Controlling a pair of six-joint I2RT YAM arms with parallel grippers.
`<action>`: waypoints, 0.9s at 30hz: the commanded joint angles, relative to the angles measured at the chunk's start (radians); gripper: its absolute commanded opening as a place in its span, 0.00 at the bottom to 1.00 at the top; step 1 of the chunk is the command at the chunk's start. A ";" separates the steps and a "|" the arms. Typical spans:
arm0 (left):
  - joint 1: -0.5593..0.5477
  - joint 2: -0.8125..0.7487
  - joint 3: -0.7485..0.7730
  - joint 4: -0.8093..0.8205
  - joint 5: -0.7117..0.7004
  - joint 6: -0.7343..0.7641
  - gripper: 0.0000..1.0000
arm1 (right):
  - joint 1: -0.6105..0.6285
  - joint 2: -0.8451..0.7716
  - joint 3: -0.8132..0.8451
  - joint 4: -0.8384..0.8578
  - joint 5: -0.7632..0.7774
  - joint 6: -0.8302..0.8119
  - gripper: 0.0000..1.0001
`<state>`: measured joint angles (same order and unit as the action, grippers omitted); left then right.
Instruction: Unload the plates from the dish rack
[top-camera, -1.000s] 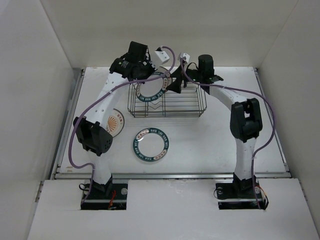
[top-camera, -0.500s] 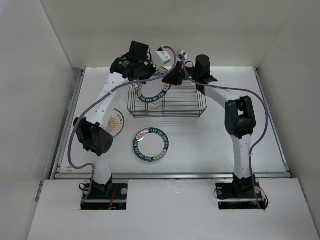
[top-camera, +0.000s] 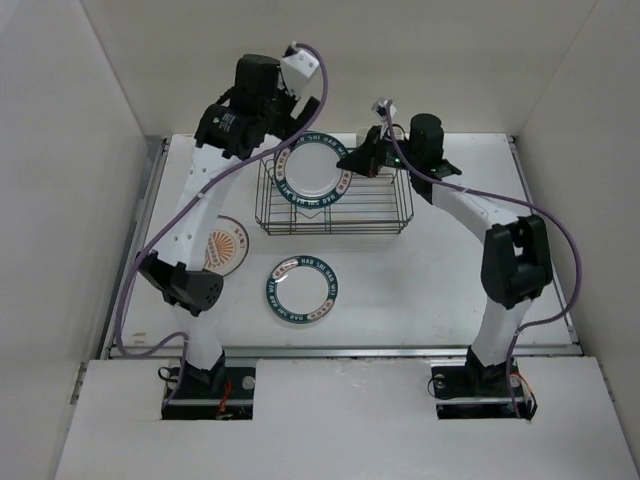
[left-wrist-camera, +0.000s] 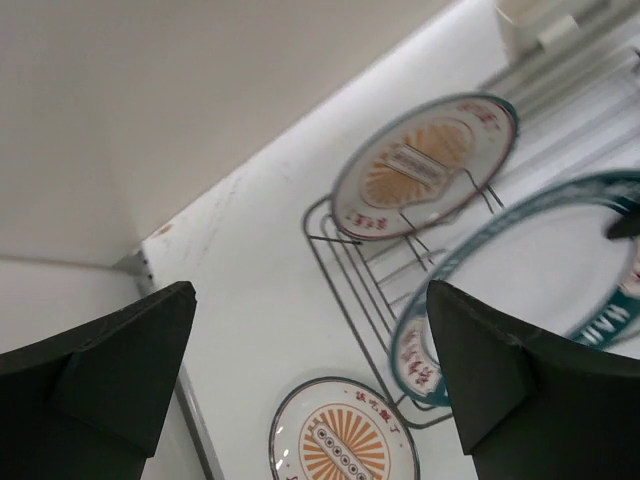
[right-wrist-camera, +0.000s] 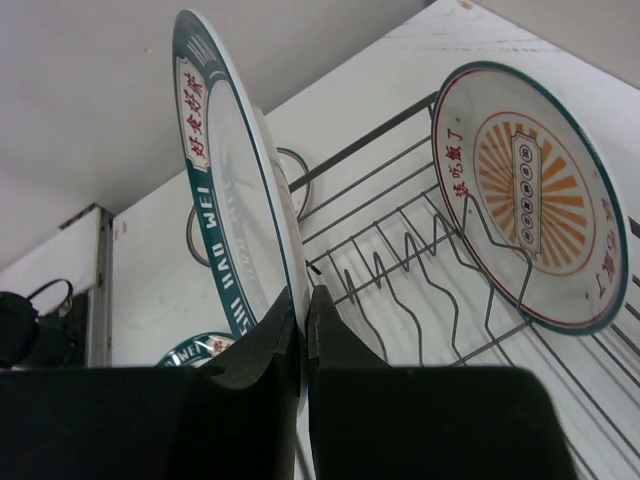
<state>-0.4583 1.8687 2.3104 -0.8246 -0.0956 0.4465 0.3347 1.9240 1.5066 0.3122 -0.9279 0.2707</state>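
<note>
Teal-rimmed plate (top-camera: 318, 170) hangs over the dish rack's (top-camera: 385, 215) left half. It sits on edge with its face tilted upward, and the right gripper (right-wrist-camera: 303, 305) pinches its rim. Sunburst plate (right-wrist-camera: 530, 190) leans among the rack's prongs. Left gripper (left-wrist-camera: 310, 300) is above the rack's left rear corner, spread wide and empty.

A dark teal rim band with white lettering is borne by the raised plate (top-camera: 318, 170) and the middle tabletop plate (top-camera: 302, 290); orange sunbursts are shown on the racked plate (right-wrist-camera: 530, 195) and the left tabletop plate (top-camera: 230, 247); the dish rack (top-camera: 336, 210) is dark wire.
</note>
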 joint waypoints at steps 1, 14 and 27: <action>0.003 -0.117 0.112 0.054 -0.215 -0.130 1.00 | 0.013 -0.143 -0.020 -0.103 0.110 0.042 0.00; 0.208 -0.269 -0.040 -0.074 -0.167 -0.200 1.00 | 0.228 -0.264 -0.299 -0.467 0.330 0.147 0.00; 0.290 -0.339 -0.253 -0.165 -0.047 -0.210 1.00 | 0.314 -0.155 -0.355 -0.501 0.420 0.157 0.00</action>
<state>-0.1753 1.5822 2.0624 -0.9749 -0.1844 0.2516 0.6544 1.7443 1.1282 -0.2096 -0.5255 0.4019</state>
